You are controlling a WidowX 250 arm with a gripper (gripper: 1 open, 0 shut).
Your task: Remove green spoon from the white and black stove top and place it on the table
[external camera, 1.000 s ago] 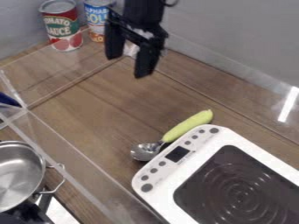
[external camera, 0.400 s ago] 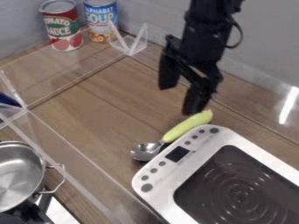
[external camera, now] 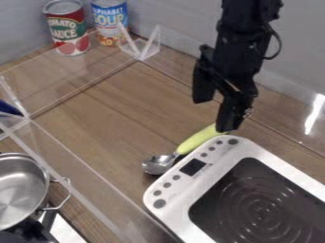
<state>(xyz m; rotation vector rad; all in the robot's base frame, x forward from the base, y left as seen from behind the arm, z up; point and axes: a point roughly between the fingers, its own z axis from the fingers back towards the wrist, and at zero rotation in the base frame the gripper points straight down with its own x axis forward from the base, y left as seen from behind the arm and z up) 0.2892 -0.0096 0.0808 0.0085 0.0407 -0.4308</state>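
Observation:
The green spoon lies on the table, its yellow-green handle leaning against the upper-left edge of the white and black stove top and its metal bowl resting on the wood. My gripper hangs open above the handle's far end, its dark fingers apart and empty, a short way above the spoon.
Two cans stand at the back left near a clear plastic stand. A steel pot sits at the lower left. A clear strip runs diagonally across the table.
My gripper has moved right and down from the back of the table to above the spoon's handle. The spoon and stove top have not moved.

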